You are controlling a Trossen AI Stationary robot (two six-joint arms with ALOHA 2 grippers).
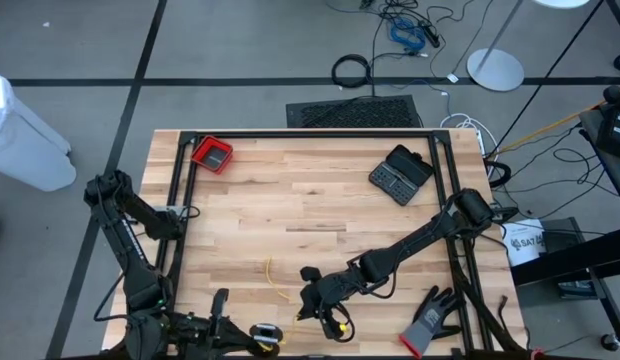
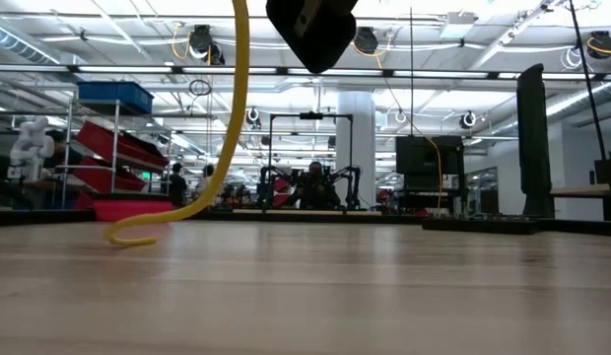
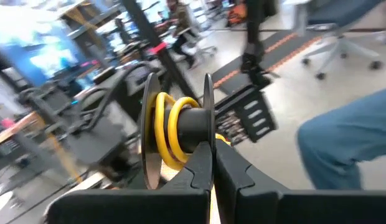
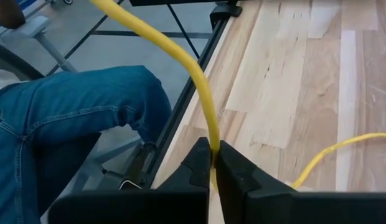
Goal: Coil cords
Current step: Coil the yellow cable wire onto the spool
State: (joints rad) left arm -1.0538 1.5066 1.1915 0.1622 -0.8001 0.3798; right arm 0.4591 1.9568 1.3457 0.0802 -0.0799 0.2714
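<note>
Bottom left of the high view: left tool (image 1: 258,338) at the table's (image 1: 320,195) near edge, clamped shut on a small black spool (image 3: 180,134) already carrying several turns of yellow cord (image 1: 280,290). Spool axle roughly level in the left wrist view, flanges upright, windings packed against one flange.

Centre: yellow cord running in a thin line from the spool area up the table toward mid-frame, then bending back toward the right tool. Long axis near-to-far across the boards. In the low view, rising from a loose curl (image 2: 138,235) at left on the table in a tall arc to the dark tool at top centre.

Right of centre, bottom: right tool (image 1: 335,322) pinched fully closed on the yellow cord (image 4: 202,109), strand passing straight between the fingers. Left tool and spool just beside it to the left, so slack between the two short; next turn likely to depend on feeding that slack toward the spool.

Hard to make out: black cord not identifiable anywhere; cord's free end unclear; the stretch from spool to right tool lost behind the arms in the high view. A person's jeans-clad leg (image 4: 68,124) beyond the table edge.
</note>
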